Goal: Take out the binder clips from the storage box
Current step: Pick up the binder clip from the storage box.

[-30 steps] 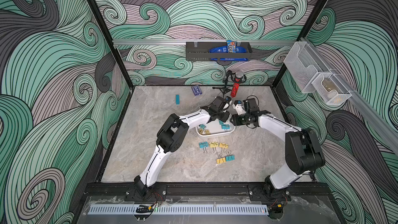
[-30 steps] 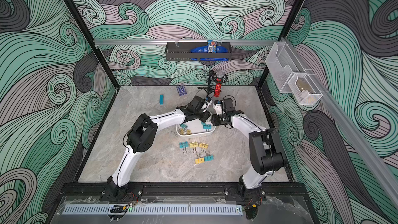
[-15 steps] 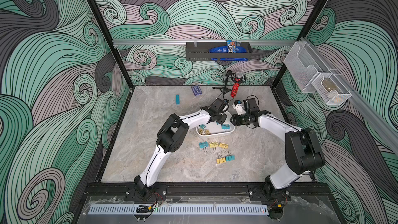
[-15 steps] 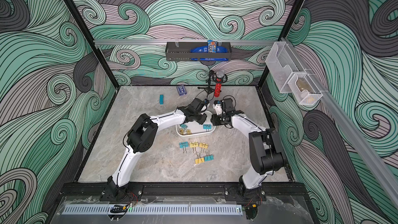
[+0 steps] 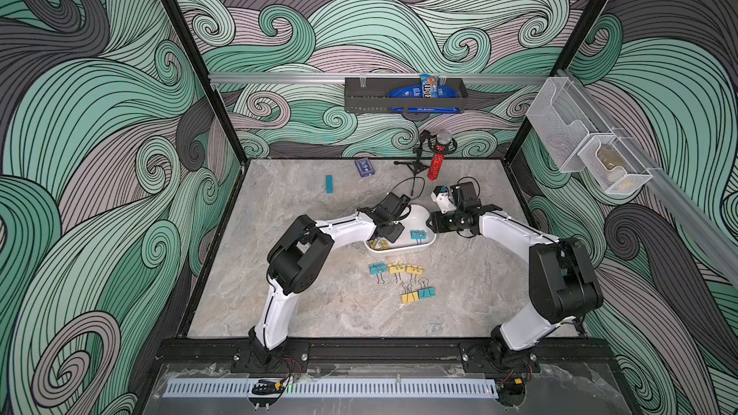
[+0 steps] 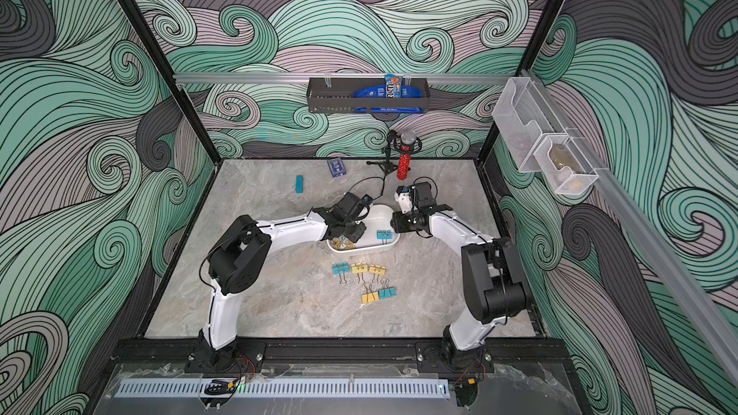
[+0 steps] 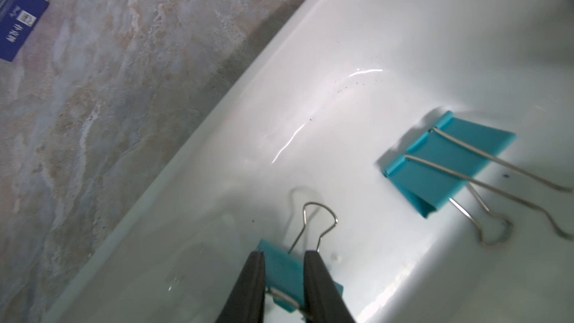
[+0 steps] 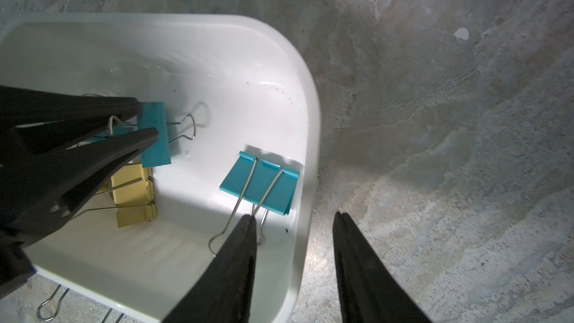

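The white storage box (image 5: 399,251) (image 6: 361,250) lies mid-table between my arms. My left gripper (image 7: 284,262) (image 8: 148,121) reaches into it, shut on a teal binder clip (image 7: 279,267) (image 8: 155,135) just above the floor of the box. A second teal clip (image 7: 447,163) (image 8: 259,184) (image 5: 418,235) lies loose near the end wall, and yellow clips (image 8: 132,191) lie under the left fingers. My right gripper (image 8: 295,220) (image 5: 431,228) straddles the end wall of the box (image 8: 310,138), open. One finger is inside and one outside, with floor showing beside the outer one. Several clips (image 5: 395,268) (image 6: 359,268) lie on the table in front.
A flat teal block (image 5: 328,184), a blue card box (image 5: 364,167) and a red microphone on a stand (image 5: 435,157) lie toward the back. A black tray (image 5: 405,94) and clear mesh bins (image 5: 587,145) hang on the walls. A wire loop (image 8: 49,302) lies beside the box.
My left gripper's jaws have narrowed onto the teal clip inside the box. The right arm and the box have not moved.
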`<action>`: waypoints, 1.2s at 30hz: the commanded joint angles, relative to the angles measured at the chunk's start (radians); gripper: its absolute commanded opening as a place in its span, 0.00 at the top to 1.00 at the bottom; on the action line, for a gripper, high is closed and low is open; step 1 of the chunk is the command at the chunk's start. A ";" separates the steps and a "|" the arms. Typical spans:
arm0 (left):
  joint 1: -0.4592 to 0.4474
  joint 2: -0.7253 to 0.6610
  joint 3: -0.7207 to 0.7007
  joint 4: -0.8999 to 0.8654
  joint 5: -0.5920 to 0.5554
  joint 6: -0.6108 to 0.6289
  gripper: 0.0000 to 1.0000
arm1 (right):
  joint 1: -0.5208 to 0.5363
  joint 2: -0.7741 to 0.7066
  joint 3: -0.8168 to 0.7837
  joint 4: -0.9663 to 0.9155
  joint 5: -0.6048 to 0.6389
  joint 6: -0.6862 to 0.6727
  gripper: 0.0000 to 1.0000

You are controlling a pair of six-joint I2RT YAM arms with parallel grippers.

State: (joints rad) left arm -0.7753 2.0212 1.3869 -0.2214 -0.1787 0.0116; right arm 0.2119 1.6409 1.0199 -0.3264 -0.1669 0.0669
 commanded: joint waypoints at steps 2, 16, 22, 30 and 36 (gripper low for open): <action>-0.003 -0.111 -0.089 0.107 -0.018 0.077 0.71 | -0.004 0.019 0.005 -0.005 -0.010 0.001 0.57; -0.005 -0.101 -0.051 0.061 -0.050 0.021 0.68 | -0.004 0.018 0.003 -0.006 -0.009 0.001 0.57; -0.016 -0.084 -0.027 0.044 -0.068 -0.078 0.65 | -0.004 0.022 0.003 -0.006 -0.011 0.000 0.57; -0.050 -0.039 -0.013 0.055 -0.074 -0.191 0.61 | -0.004 0.021 0.003 -0.006 -0.011 0.002 0.56; -0.056 -0.015 -0.002 0.056 -0.107 -0.235 0.60 | -0.004 0.021 0.003 -0.006 -0.014 0.001 0.56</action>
State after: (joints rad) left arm -0.8299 1.9949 1.3441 -0.1638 -0.2581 -0.1764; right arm 0.2119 1.6512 1.0195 -0.3264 -0.1677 0.0669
